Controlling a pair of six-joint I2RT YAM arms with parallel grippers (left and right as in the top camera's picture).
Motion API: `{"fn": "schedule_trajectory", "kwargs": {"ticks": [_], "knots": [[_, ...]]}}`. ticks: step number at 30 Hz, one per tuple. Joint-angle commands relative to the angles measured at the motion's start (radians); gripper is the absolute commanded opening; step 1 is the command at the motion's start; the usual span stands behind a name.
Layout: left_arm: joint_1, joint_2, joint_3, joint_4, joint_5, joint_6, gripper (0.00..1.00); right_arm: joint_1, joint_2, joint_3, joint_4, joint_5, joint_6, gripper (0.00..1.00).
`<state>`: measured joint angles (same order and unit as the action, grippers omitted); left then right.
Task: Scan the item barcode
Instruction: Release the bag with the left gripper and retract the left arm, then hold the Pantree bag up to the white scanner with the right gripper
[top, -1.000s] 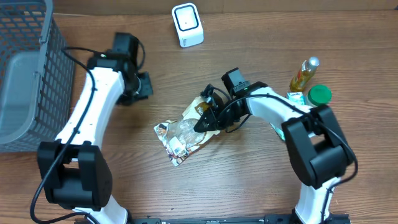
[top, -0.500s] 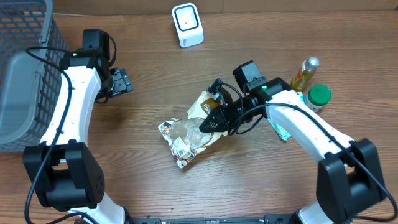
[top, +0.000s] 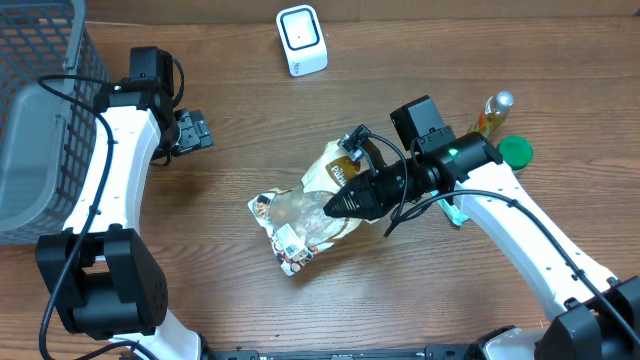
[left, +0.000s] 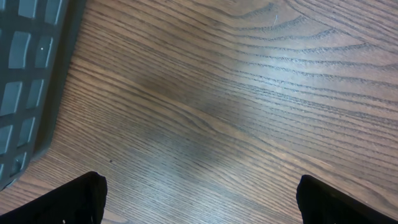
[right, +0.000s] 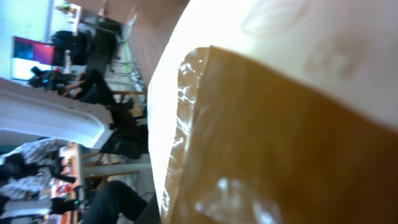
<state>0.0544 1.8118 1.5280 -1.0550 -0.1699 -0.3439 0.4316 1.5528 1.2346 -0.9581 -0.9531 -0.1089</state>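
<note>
Pincer work first: gripped the snack bag (top: 297, 213) at its upper end with the right pincer (top: 333, 206), closed tight on the film; held the left pincer (top: 196, 131) spread wide and empty, off beside the basket (top: 88, 70). Found, across the wooden surface (top: 400, 310), the basket at the left edge, the bag in the middle with its lower end seemingly clear of the wood, and the white scanner (top: 301, 40) well apart at the far side. Judged the pick-up as done, the presentation as not yet begun. Called next for lifting further, carrying toward the scanner, and turning the small white label (top: 285, 238), probably the barcode, to face its window.
</note>
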Motion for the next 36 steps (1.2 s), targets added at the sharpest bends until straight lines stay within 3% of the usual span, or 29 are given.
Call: {"fn": "schedule_trajectory", "kwargs": {"ticks": [1, 13, 21, 26, 30, 36], "knots": [[0.003, -0.001, 0.018, 0.001, -0.021, 0.008, 1.00, -0.001, -0.021, -0.004, 0.006, -0.142, -0.017, 0.04], [0.003, -0.001, 0.018, 0.001, -0.021, 0.008, 1.00, -0.001, -0.021, -0.004, 0.010, -0.153, -0.016, 0.04], [0.003, -0.001, 0.018, 0.001, -0.021, 0.008, 1.00, 0.000, -0.021, -0.004, 0.012, 0.267, -0.015, 0.04], [0.003, -0.001, 0.018, 0.001, -0.021, 0.008, 1.00, 0.000, -0.021, 0.011, 0.075, 0.424, 0.034, 0.04], [0.003, -0.001, 0.018, 0.001, -0.021, 0.008, 1.00, 0.000, -0.021, 0.109, 0.089, 0.490, 0.060, 0.05], [0.003, -0.001, 0.018, 0.001, -0.021, 0.008, 0.99, 0.007, 0.026, 0.417, 0.006, 0.660, 0.105, 0.07]]}}
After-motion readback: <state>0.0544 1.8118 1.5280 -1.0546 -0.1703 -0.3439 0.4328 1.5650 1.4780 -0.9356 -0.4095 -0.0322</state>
